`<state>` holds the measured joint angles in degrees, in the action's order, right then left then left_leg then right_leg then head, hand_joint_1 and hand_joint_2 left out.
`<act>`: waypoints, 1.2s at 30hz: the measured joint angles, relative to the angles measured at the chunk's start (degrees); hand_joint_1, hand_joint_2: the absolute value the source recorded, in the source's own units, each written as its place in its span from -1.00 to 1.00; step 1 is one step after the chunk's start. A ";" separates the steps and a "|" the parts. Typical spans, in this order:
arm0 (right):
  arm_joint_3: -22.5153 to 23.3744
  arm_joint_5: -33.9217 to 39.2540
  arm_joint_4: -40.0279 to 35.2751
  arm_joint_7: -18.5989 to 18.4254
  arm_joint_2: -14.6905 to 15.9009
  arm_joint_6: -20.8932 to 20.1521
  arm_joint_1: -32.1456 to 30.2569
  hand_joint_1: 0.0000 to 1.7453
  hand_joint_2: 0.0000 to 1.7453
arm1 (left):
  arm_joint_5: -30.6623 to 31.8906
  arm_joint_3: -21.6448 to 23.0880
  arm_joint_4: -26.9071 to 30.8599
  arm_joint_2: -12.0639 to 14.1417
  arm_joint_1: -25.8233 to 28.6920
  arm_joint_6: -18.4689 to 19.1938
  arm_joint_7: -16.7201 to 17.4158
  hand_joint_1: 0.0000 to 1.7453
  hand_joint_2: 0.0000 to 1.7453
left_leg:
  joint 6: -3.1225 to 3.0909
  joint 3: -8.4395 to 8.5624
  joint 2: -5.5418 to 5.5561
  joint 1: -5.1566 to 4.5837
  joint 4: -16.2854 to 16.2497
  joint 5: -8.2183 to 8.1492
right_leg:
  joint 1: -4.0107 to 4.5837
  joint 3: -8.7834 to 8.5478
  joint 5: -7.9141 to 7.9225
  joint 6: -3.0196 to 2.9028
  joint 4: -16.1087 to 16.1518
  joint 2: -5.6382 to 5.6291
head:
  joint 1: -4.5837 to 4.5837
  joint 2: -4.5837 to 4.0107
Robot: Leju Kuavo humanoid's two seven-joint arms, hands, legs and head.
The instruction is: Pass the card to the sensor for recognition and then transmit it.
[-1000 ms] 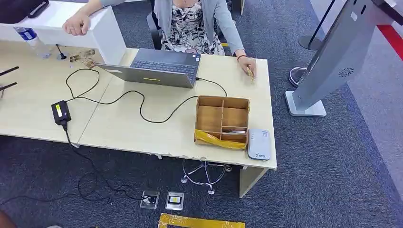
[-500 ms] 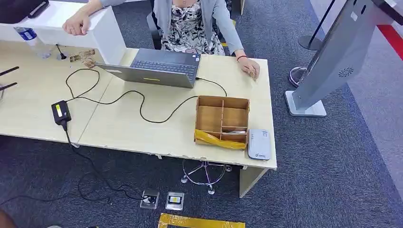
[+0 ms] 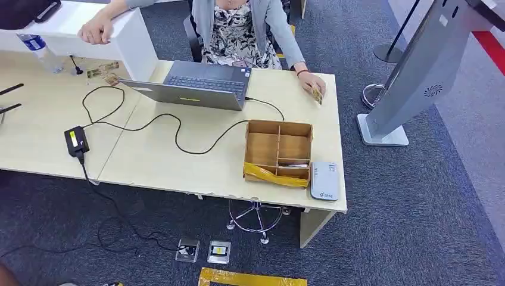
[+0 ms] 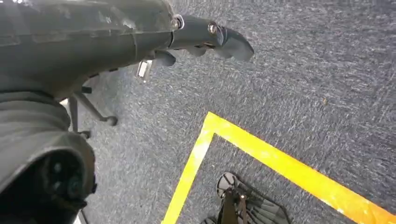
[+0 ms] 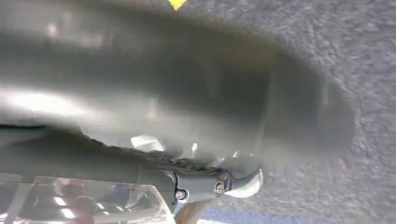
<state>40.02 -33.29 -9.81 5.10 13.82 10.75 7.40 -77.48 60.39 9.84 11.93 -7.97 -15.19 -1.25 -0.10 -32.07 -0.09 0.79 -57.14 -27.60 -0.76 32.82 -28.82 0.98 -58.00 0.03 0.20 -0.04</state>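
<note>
The person's hand (image 3: pixel 312 84) at the tabletop's far right corner has lifted a small yellowish card (image 3: pixel 317 95); your hands hang low, their state unclear, so expect the handover.

Even bright light — right wrist view blurred.

Probably an office reception: a pale desk (image 3: pixel 178 161) with a laptop (image 3: pixel 199 86), grey carpet (image 3: pixel 417 208), and a standing kiosk (image 3: pixel 417 71).

Pale desk (image 3: pixel 149 161) on grey carpet (image 3: pixel 417 226)
</note>
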 joint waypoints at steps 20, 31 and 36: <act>-2.01 -5.68 -2.29 11.32 15.28 -10.71 25.36 -1.00 1.00 | 1.11 1.20 -0.13 1.51 -0.09 4.15 -1.05 -1.00 -1.00 | -0.15 -0.10 0.30 -0.08 -0.02 0.21 | -0.10 -0.09 0.21 0.08 -0.04 0.34 | 0.02 0.00; -12.66 -11.10 -3.67 17.33 7.91 -14.66 41.36 -1.00 1.00 | 1.81 2.25 -0.15 1.33 -0.70 5.70 -1.79 -1.00 -1.00 | -0.01 -0.06 0.27 -0.06 -0.02 0.42 | -0.07 0.01 0.26 0.02 -0.17 0.30 | 0.04 0.00; -18.44 -9.70 -4.61 20.93 4.07 -13.66 43.72 -1.00 1.00 | 2.30 3.02 -0.15 1.35 -0.57 6.23 -2.16 -1.00 -1.00 | -0.01 -0.25 0.61 -0.02 -0.01 0.48 | -0.03 0.01 0.25 0.01 -0.24 0.59 | 0.02 0.00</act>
<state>21.58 -42.99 -14.42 26.03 17.88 -2.91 51.11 -75.19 63.41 9.68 13.29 -8.54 -8.96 -3.41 -0.11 -32.31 0.52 0.77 -57.15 -27.12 -0.78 32.83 -28.58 0.99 -58.24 0.63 0.22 -0.04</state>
